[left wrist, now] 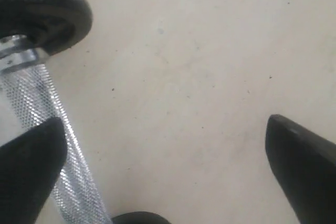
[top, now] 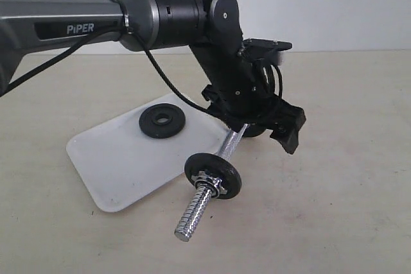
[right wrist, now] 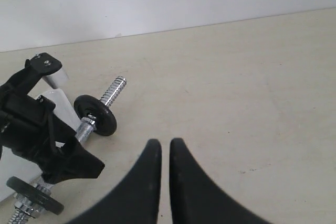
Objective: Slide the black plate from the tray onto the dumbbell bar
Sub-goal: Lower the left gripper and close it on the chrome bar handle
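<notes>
Dumbbell bar [top: 196, 210] lies on the desk [top: 347, 210]; black plate [top: 162, 122] rests on the tray [top: 109, 171] at its 1 o'clock, not yet mounted. Left tool [left wrist: 165, 129] gapes empty over the bar; right tool [right wrist: 165, 177] closed, empty.

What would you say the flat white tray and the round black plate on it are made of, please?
Flat white tray: probably plastic, smooth with a soft sheen. Round black plate: likely painted metal, matte, with moulded hub ring.
</notes>
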